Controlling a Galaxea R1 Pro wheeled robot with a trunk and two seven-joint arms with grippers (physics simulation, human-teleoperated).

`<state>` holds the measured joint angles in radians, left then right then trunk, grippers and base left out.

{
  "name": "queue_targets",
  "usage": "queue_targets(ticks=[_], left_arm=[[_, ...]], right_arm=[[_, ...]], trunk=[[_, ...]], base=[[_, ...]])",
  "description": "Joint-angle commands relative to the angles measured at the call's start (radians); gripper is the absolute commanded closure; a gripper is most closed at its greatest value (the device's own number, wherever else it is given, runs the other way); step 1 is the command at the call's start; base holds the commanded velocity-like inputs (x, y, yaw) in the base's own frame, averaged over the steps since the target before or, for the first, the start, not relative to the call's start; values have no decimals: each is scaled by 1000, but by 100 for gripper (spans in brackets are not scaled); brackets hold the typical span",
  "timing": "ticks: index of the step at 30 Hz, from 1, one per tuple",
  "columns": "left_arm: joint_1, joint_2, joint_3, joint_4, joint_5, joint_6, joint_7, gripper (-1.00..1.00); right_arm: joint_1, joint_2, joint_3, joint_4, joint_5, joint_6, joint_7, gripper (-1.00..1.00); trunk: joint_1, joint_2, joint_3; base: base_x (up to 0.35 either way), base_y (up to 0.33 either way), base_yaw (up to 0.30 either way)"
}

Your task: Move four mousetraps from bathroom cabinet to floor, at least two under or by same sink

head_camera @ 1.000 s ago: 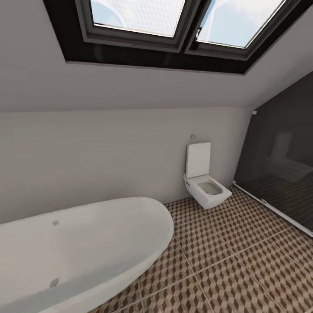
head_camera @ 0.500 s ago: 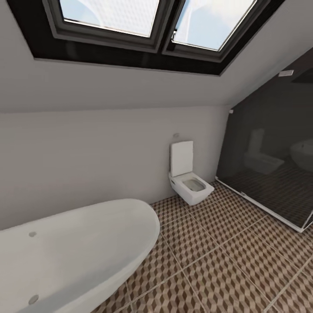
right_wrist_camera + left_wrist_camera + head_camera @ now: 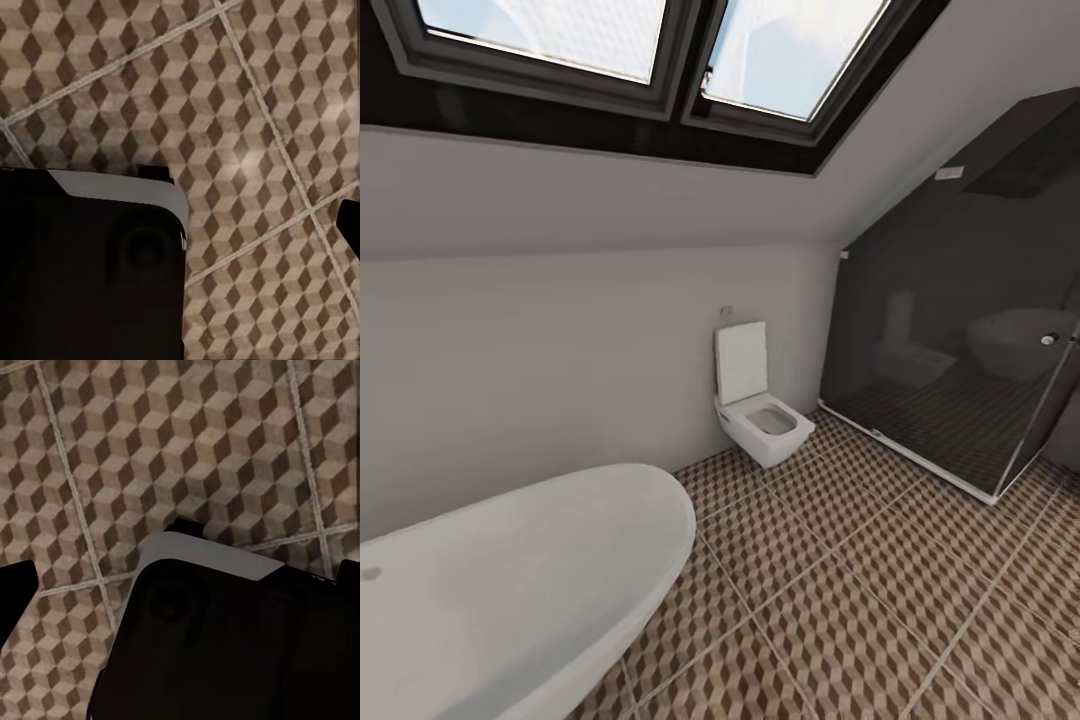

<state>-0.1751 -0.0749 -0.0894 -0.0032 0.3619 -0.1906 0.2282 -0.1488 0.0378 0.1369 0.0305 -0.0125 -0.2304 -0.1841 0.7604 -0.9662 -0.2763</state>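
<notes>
Looked from the head down onto the bathroom floor (image 3: 840, 600), tiled in brown, beige and white cubes with pale grout lines, running from the near right to the far wall (image 3: 540, 370). Found the rounded end of a white oval bathtub (image 3: 510, 590) at the near left, standing on those tiles and covering that corner of them. Saw a white wall-hung toilet (image 3: 760, 415) at the far wall, lid raised, just right of the tub's end and well apart from it. Noted a dark glass shower enclosure (image 3: 960, 330) at the far right, closing off that corner, with dim reflections of toilet and tub in its panes. Made out a black-framed skylight (image 3: 640, 40) overhead in the sloped ceiling.

Looked along the left gripper (image 3: 180, 585) straight down at the same cube tiles. Caught its two dark fingertips (image 3: 16, 596) at opposite edges of the view, spread wide and released, nothing between them but a dark rounded body with a white rim (image 3: 225, 660), which blocked much of the floor beneath.

Looked along the right gripper (image 3: 180, 232) at the tiles as well. Made out one dark fingertip (image 3: 350, 225) at the edge; lost the other against the same kind of dark, white-rimmed body (image 3: 82, 277). Could not tell whether released or clenched.
</notes>
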Motion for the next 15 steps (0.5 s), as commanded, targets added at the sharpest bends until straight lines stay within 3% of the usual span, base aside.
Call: queue_targets(ticks=[1,15], left_arm=[[0,0,-8,0,8,-3,3,-100],[0,0,-8,0,8,-3,3,-100]], right_arm=[[-2,1,7,3,-1,-4,-5,-100],[-2,-1,7,3,-1,-4,-5,-100]], trunk=[[0,-1,-1],[0,-1,-1]], base=[[0,0,-252],[0,0,-252]])
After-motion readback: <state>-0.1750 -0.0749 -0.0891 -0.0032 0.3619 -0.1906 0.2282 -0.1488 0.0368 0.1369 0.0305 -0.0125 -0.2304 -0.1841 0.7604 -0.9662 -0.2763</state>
